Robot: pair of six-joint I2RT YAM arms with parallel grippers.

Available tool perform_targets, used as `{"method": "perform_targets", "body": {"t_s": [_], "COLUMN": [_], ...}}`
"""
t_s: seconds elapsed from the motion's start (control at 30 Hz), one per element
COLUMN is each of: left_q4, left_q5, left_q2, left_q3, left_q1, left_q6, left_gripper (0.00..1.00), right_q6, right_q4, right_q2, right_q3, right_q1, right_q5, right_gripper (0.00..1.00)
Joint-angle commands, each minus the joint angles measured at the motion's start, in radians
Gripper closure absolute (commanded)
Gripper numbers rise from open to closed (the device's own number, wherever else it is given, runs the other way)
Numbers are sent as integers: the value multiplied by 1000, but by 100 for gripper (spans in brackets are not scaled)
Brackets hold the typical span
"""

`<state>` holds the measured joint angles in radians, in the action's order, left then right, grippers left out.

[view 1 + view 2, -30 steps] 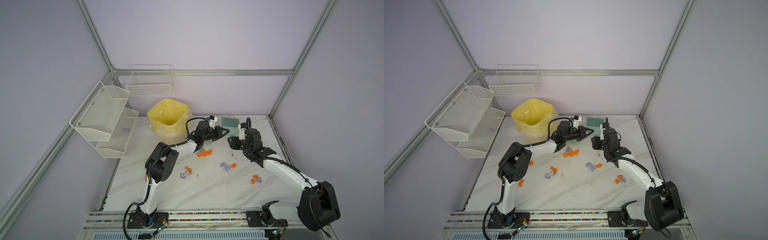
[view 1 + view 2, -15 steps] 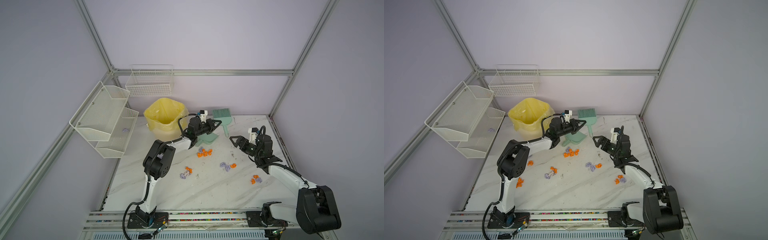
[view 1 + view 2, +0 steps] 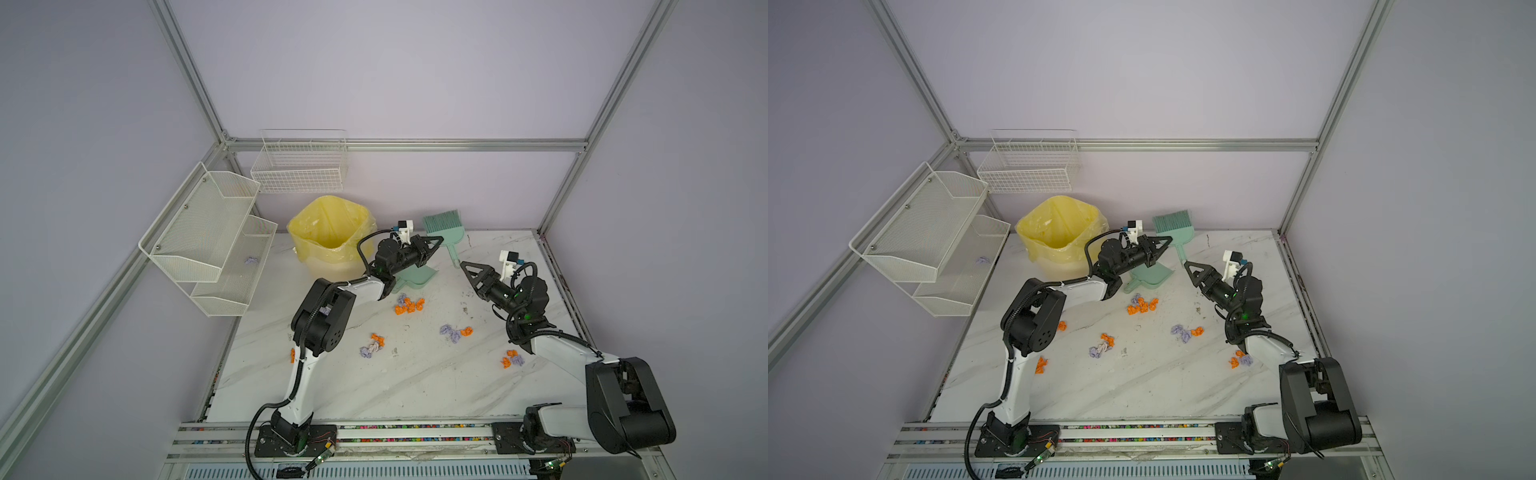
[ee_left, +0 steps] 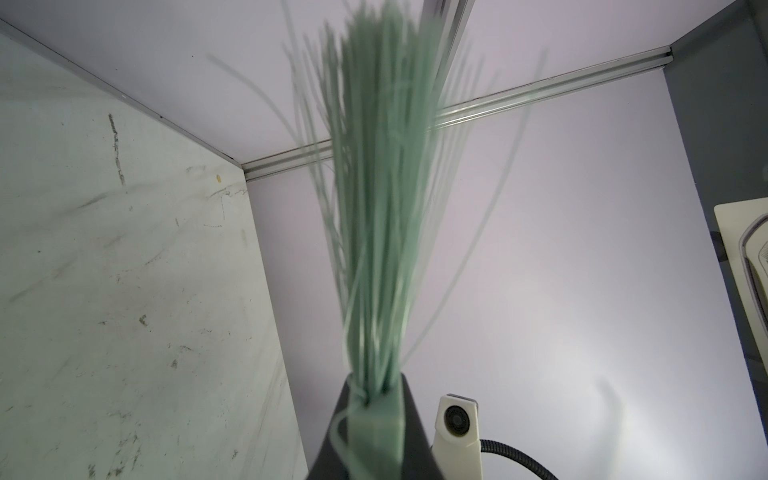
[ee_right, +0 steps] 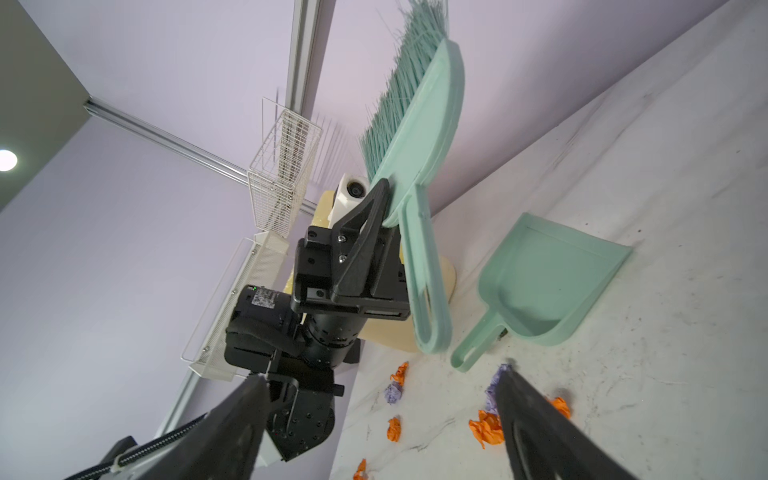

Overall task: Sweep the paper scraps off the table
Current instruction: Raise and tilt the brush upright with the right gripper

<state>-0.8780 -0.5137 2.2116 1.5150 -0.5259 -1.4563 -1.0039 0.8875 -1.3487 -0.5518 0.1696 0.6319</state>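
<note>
Bristles of the brush (image 3: 442, 224) point up along the back wall and its handle hangs down, clamped in my left gripper (image 3: 430, 245) with the jaws nearly together. The sweeping end therefore faces away from the paper scraps (image 3: 409, 305), which lie strewn over the table (image 3: 415, 395) on the near side, the closest clump just in front of the dustpan (image 3: 415, 279). My right gripper (image 3: 467, 268) hangs spread wide and empty beside that pan, and I judge it the free one to take it; the left arm hides part of a scrap, and the left wrist view shows blurred bristles before the walls and table top.
</note>
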Motion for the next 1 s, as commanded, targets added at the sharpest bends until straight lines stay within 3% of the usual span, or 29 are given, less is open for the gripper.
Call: {"method": "perform_targets", "body": {"t_s": [0.0,0.7,0.97], "left_q4": [-117,-189,-188], "left_q5": [23,21,20], "left_q2": [0,39,43], "left_q3": [43,48,45], "left_q1": [3,-24,-31], "left_q6": [-30,-78,-79], "left_gripper": [100,100,100], "right_q6": [-83,-144,-136], "right_q4": [142,261,264], "right_q2": [-46,-189,-203], "right_q3": [-2,-117,-142], "right_q1": [12,29,29], "right_q5": [17,17,12], "right_gripper": [19,65,68]}}
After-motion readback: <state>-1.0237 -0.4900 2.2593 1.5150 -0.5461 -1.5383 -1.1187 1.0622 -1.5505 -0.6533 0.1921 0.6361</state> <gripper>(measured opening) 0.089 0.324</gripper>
